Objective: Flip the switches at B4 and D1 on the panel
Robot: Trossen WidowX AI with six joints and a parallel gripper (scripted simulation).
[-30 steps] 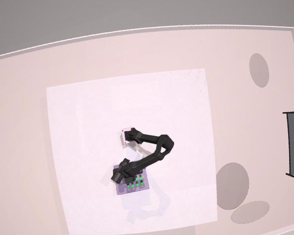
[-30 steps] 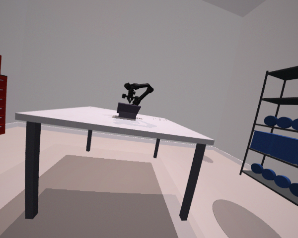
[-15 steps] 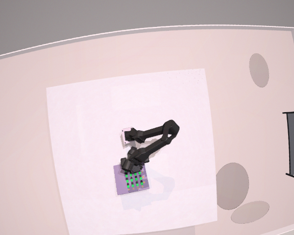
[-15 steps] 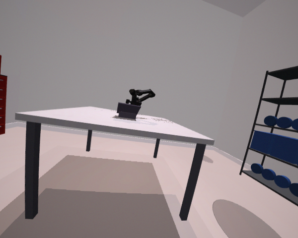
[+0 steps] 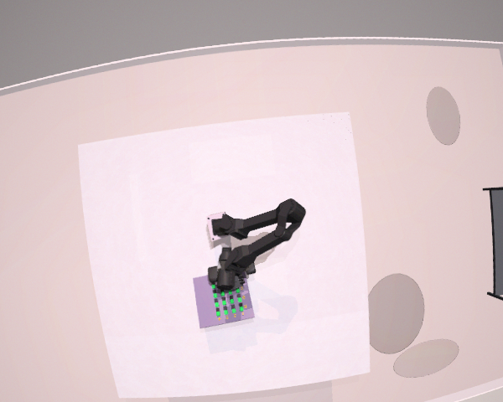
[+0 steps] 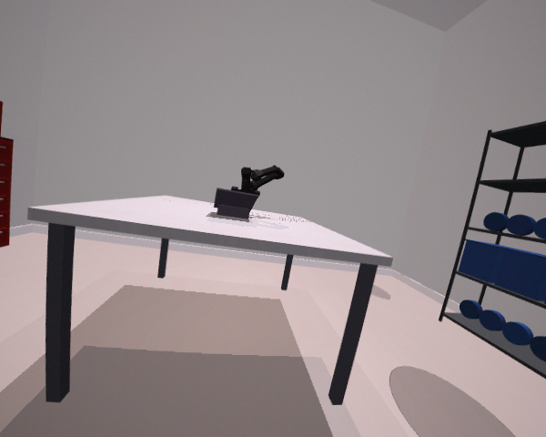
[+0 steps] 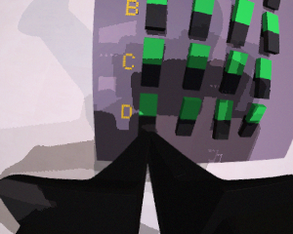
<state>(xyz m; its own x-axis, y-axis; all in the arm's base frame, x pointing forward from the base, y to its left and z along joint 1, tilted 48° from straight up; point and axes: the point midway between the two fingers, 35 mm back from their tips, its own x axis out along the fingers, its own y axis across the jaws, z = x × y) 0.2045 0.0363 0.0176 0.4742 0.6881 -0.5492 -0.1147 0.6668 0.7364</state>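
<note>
- Here the gripper (image 7: 148, 132) was fully shut, holding nothing, fingertips meeting at lower centre of the wrist view.
- Its tip touched the D1 switch (image 7: 148, 105), lower left of the purple panel (image 7: 114, 58).

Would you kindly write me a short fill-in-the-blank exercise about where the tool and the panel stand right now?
The tool is ____, holding nothing.
Its tip is at the switch in row ____, column 1.
The panel is coloured ____.
Its row letters are printed in ____.

Missing words: shut; D; purple; yellow
</note>
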